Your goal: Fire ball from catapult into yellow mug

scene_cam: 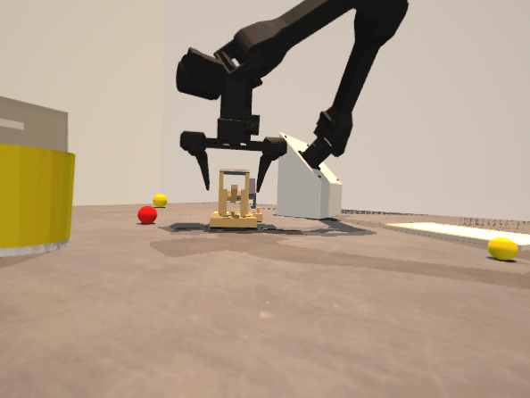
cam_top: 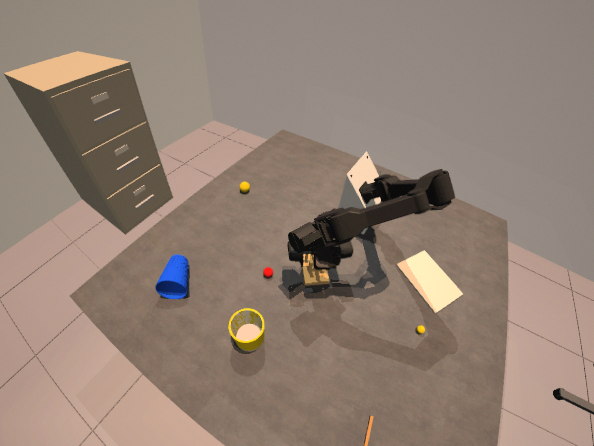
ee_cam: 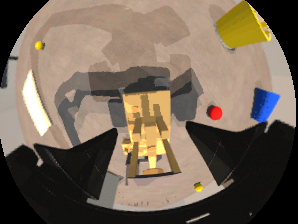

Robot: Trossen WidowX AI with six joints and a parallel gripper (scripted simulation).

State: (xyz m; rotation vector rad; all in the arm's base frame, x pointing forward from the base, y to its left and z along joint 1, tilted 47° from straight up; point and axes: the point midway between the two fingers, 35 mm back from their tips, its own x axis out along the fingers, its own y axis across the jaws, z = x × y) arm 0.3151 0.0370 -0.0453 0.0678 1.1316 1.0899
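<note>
Could be taken for an office corner: a filing cabinet (cam_top: 100,145) is seen by a plain wall (cam_top: 400,90), tiled floor (cam_top: 40,320) underneath, though a robot arm (cam_top: 395,210) (scene_cam: 312,27) is mounted on the table (cam_top: 210,240) (scene_cam: 268,321).
</note>
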